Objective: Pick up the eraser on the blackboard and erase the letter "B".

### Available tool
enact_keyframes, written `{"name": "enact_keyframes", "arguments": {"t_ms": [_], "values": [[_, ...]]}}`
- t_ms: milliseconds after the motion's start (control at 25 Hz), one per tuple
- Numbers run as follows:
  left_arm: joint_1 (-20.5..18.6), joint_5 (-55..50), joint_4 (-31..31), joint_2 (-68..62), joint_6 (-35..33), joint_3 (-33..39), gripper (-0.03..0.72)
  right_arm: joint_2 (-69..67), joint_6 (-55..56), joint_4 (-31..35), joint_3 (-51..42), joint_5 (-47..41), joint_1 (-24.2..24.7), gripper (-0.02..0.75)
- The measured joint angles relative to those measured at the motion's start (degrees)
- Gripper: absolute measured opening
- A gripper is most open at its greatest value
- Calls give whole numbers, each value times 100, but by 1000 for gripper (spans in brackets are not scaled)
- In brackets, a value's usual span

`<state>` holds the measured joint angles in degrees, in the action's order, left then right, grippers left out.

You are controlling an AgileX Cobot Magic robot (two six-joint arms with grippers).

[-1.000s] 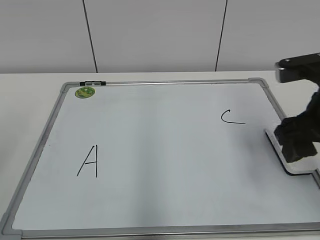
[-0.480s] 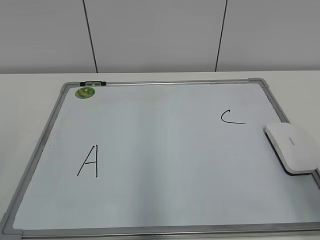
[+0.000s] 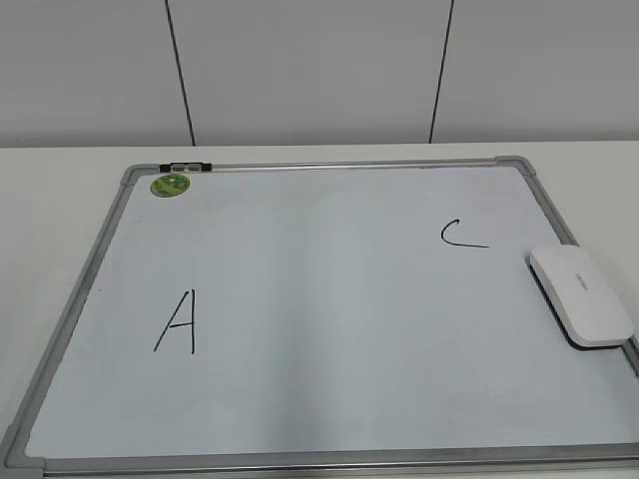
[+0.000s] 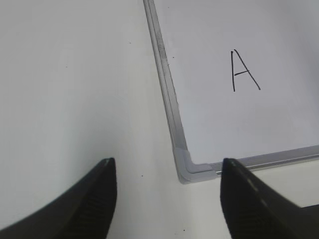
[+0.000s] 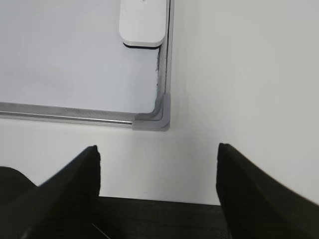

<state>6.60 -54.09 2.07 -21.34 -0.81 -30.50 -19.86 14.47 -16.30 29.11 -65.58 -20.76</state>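
Pale wall panels rise behind a white table on which the blackboard lies flat. Only "A" at lower left and "C" at upper right show; no "B" is visible, so the erasing looks done. The eraser rests at the right edge, untouched. The left gripper and right gripper are spread wide, empty, over the near corners; probably nothing remains.

Eraser cut off by top edge in right wrist view, lettering unreadable. Blackboard near corners clipped in exterior view. Clip on blackboard's top frame too small to identify.
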Motion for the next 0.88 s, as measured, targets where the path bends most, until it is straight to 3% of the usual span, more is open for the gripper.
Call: {"name": "enact_keyframes", "arguments": {"t_ms": [400,880], "values": [[162,-775,26,636,-190,-1,482,364,0,65,0,-22,0,537],[162,-879,26,1985,-213,62,461,376,-41,89,0,-32,0,536]]}}
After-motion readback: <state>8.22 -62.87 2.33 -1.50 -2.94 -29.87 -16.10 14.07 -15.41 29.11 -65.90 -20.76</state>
